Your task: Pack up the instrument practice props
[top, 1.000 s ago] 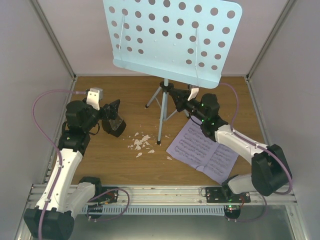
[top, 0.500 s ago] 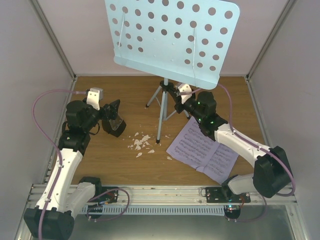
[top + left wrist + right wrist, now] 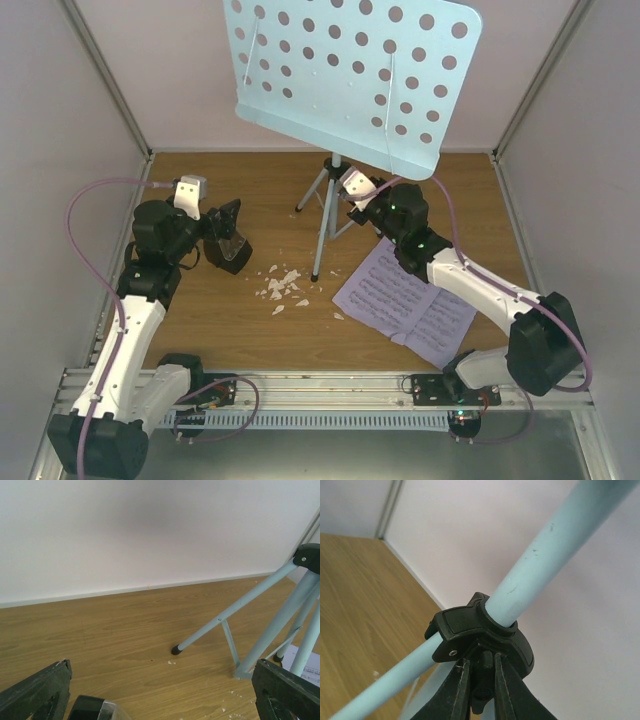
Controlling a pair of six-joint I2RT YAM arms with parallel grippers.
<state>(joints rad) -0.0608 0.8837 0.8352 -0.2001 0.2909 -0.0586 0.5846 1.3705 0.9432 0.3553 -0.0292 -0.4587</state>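
Ideally the right gripper [image 3: 481,675], jaws clamped on the black collar [image 3: 480,635] of the music stand [image 3: 350,80] at mid-table, turns its knob lest the stand topple, while the left gripper [image 3: 160,687] hangs wide open over the metronome [image 3: 90,711].

Left arm [image 3: 135,330]: white shells, black rounded joint housings.
Right arm [image 3: 480,285]: same white and black, with green lights by the wrist.
Cables [image 3: 70,212]: lilac, one per arm.
Wrist cameras [image 3: 190,190]: small white-grey blocks.
Left tool [image 3: 228,240]: black, broad ribbed fingers [image 3: 287,692], edges scuffed pale.
Right tool [image 3: 481,662]: black, slim tapering fingers [image 3: 457,690].
Bases [image 3: 215,392]: black plates on a silver rail [image 3: 330,385].
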